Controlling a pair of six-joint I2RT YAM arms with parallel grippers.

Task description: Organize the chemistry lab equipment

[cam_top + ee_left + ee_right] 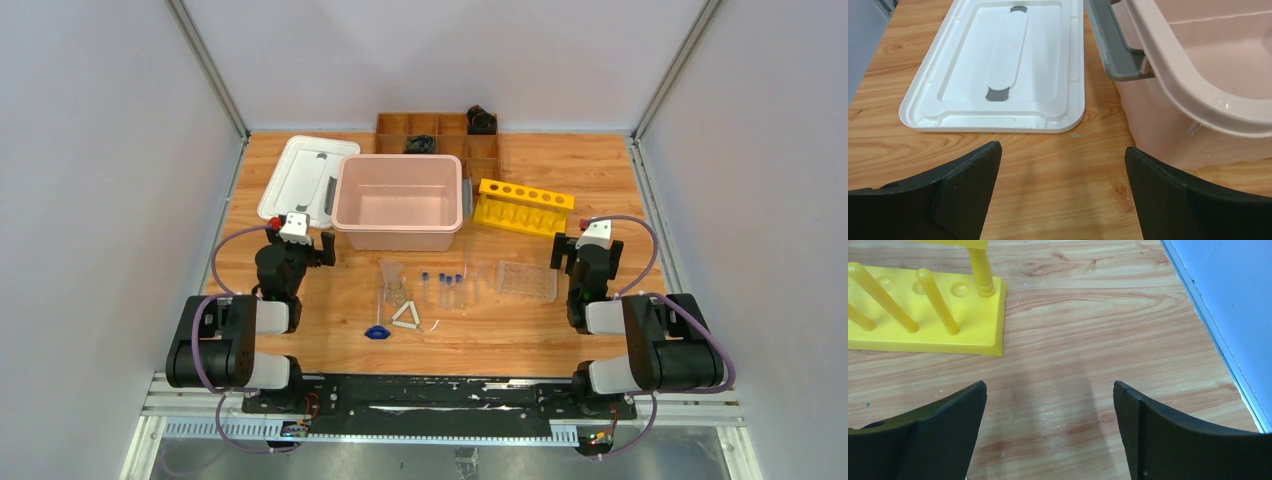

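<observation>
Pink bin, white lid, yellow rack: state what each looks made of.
Pink bin: likely plastic, smooth, slightly translucent, glossy highlights on its rim.
White lid: moulded plastic by its look, glossy, with pressed ridges.
Yellow rack: probably plastic, uniform colour, rounded moulded pegs, shiny base.

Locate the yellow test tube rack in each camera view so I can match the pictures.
Top external: the yellow test tube rack stands right of centre, just right of the pink bin.
Left wrist: not in it; only the white lid and the bin show.
Right wrist: the rack fills the upper left corner, cut off by the frame edge.
Shared landmark: the wooden tabletop, in all three views.
</observation>
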